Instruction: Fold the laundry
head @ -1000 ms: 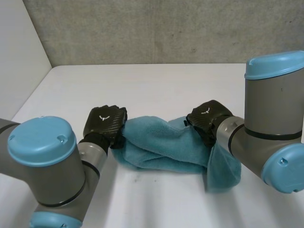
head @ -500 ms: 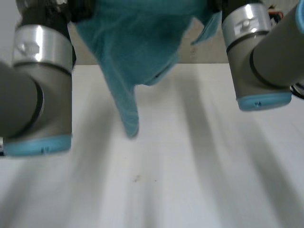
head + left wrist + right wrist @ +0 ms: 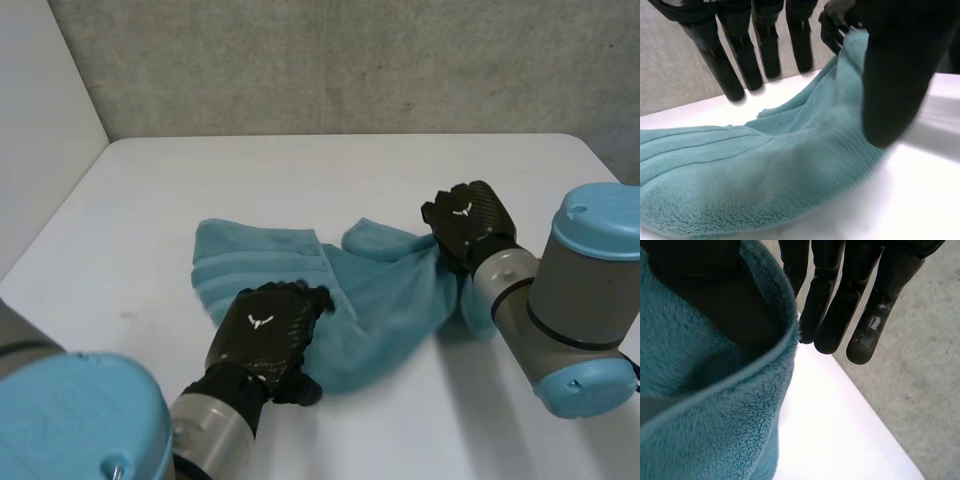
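Teal towel [image 3: 385,300] is lying crumpled mid-bench [image 3: 300,170], with its long axis running between the two hands. Left hand [image 3: 265,335] is on the towel's near edge, towards the left end, back of the hand facing up. In the left wrist view its fingers [image 3: 740,65] are straight, spread and just clear of the pile. Its thumb [image 3: 895,85] comes down against the towel's side, so the hand is loose and not clamping anything. Right hand [image 3: 468,222] is at the towel's right end, which rises off the bench up to it. In the right wrist view the towel edge wraps over the thumb [image 3: 715,295], and the straight fingers [image 3: 827,305] close against it from the other side, so the hand is pinching that edge. A flap of towel hangs down beside the right wrist.
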Tool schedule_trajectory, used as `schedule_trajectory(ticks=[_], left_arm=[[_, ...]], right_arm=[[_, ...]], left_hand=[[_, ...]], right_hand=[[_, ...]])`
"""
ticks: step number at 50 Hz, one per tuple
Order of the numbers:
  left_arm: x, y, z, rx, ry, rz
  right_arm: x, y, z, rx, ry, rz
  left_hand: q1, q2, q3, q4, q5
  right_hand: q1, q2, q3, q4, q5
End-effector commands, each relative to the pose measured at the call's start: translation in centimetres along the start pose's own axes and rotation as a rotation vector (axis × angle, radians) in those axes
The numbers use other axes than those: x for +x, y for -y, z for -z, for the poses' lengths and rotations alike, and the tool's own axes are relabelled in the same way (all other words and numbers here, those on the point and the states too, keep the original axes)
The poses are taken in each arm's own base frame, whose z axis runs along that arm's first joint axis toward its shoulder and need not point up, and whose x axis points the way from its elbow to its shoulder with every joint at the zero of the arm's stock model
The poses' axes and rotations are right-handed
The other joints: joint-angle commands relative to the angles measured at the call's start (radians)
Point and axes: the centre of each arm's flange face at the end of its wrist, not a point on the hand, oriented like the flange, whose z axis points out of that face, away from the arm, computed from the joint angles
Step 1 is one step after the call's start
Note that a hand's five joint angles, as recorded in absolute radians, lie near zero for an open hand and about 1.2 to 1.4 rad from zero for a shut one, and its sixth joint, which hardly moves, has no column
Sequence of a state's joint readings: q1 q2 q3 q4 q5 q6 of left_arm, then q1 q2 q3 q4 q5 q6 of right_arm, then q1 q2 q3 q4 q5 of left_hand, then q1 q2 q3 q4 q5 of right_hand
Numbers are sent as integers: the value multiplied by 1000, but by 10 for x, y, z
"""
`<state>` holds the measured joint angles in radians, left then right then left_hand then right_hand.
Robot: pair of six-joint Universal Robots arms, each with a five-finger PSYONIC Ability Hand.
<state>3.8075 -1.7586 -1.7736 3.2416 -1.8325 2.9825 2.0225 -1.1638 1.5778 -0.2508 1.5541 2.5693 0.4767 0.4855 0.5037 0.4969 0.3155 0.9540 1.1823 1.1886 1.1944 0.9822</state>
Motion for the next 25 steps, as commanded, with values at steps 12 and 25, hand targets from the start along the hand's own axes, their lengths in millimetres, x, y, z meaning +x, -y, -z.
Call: schedule_trajectory(ticks=[12, 25], left_arm=[[-60, 48, -108, 59, -82, -299], [-50, 16, -163, 12, -302, -401]], right_arm=[[-5, -26, 3, 16, 133, -22], [-8, -27, 4, 12, 141, -22]], left_hand=[[-175, -184, -202, -196, -189], [145, 136, 118, 124, 131]], right_hand=[[442, 214, 208, 202, 240], [442, 214, 208, 202, 240]])
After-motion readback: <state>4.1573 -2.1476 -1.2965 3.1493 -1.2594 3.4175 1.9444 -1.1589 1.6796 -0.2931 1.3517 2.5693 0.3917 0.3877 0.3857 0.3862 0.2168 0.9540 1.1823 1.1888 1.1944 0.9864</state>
